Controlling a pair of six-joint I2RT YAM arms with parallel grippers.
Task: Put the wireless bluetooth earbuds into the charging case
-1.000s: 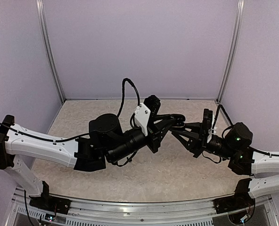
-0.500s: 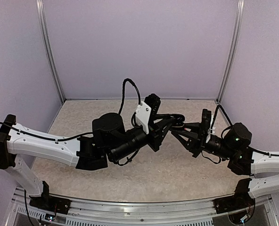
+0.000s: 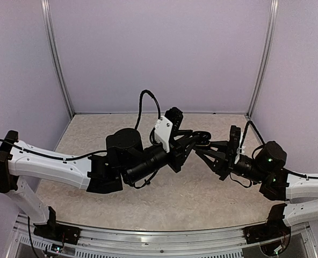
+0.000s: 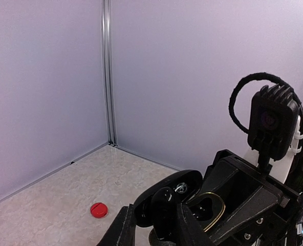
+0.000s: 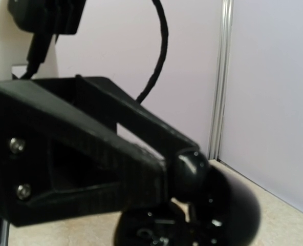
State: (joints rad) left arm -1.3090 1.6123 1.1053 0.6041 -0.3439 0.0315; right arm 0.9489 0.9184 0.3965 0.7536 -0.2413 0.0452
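Mid-air above the table [image 3: 202, 201], right gripper [image 3: 207, 144] clamped shut on the open black charging case [image 4: 209, 209] — left gripper [image 4: 157, 229] straddles 1 black earbud [image 4: 164, 204] at the case's mouth, cannot tell whether gripped or released — 1 red round disc lies on the table, well apart.

Overhead rear — wrist close-ups on case [image 4: 192, 182]

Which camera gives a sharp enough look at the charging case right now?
Left wrist view: evenly lit, the open charging case fairly sharp, small glints inside. Right wrist view: too close, the case a soft dark blur along the bottom. Top view: sharp, but the case is a small black shape mid-frame.
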